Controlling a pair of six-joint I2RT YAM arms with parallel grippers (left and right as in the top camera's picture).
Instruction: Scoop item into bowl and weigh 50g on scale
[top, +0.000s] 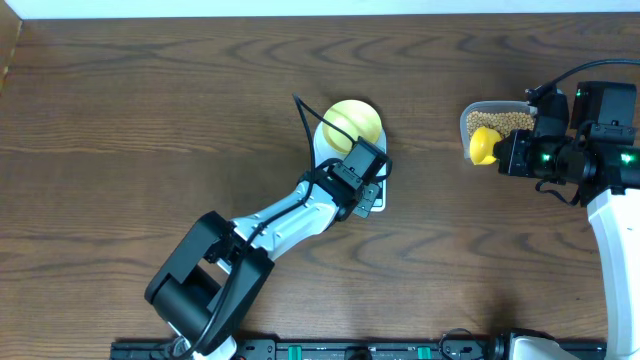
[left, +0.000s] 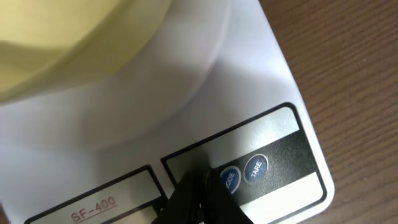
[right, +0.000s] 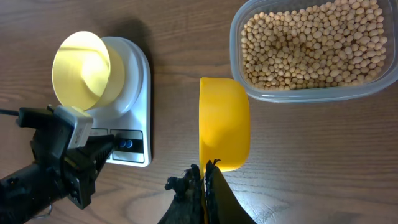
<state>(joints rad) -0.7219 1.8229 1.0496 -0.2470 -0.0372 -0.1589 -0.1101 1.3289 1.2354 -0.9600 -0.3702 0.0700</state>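
The pale yellow-green bowl (top: 352, 122) sits on the white scale (top: 376, 202), seen also in the right wrist view as bowl (right: 81, 68) on scale (right: 140, 81). My left gripper (top: 366, 190) is shut, its tips (left: 202, 186) touching the scale's front panel (left: 273, 134) beside the two blue buttons (left: 244, 174). My right gripper (right: 205, 174) is shut on a yellow scoop (right: 224, 121) and holds it just left of the clear container (right: 311, 90) full of tan beans (right: 308, 40). The scoop (top: 484, 146) is turned on its side; its inside is hidden.
The clear container (top: 468, 117) stands at the right of the wooden table. The table's front edge carries a black rail (top: 380, 350). The left arm's base (top: 205, 290) stands at the front left.
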